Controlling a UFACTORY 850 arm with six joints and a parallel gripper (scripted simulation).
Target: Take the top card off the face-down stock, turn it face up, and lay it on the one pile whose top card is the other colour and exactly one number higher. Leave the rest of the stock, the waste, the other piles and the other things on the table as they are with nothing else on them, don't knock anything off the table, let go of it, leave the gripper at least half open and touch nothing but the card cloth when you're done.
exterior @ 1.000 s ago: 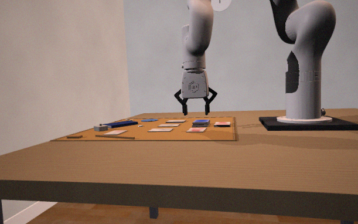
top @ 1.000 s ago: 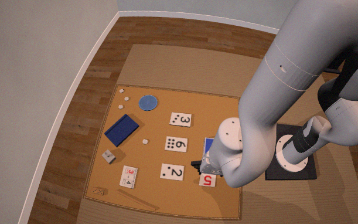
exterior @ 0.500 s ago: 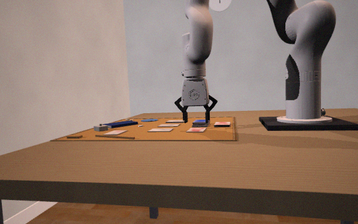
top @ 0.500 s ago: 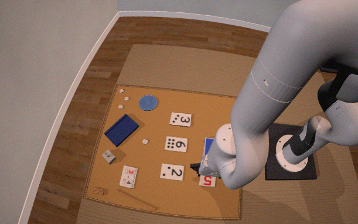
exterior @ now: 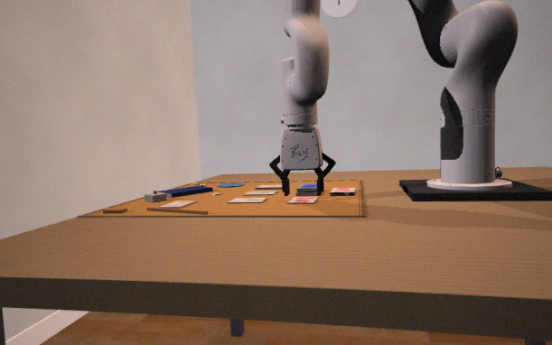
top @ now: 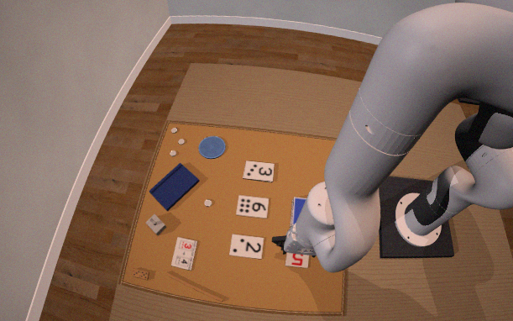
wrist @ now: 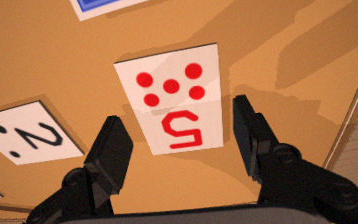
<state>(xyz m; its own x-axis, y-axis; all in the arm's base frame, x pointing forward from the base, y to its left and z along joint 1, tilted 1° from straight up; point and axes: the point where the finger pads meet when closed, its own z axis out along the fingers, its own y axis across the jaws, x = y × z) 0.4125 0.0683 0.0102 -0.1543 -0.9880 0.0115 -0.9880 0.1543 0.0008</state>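
The gripper (exterior: 304, 194) (wrist: 177, 108) is open and empty, pointing down, low over the red 5 card (top: 297, 260) (exterior: 303, 200) (wrist: 172, 95). In the wrist view its fingers stand either side of the card's numeral end, apart from its edges. The 5 lies face up on the cloth (top: 206, 235). The stock (top: 299, 206) (exterior: 308, 186) (wrist: 105, 5) lies behind it, blue back up and partly hidden by the arm. Three black-topped piles show: the 3 (top: 259, 171), the 6 (top: 253, 207) and the 2 (top: 246, 246) (wrist: 22, 132). A red-topped stack (exterior: 342, 191) lies right of the stock.
A navy box (top: 175, 186), a blue disc (top: 212, 147), a grey block (top: 155, 224), several small white discs, a printed 3-4 card (top: 184, 253), a thin stick (top: 197, 289) and a small patterned brown piece (top: 141, 274) lie on the cloth. The arm's base (exterior: 471, 185) stands at the right.
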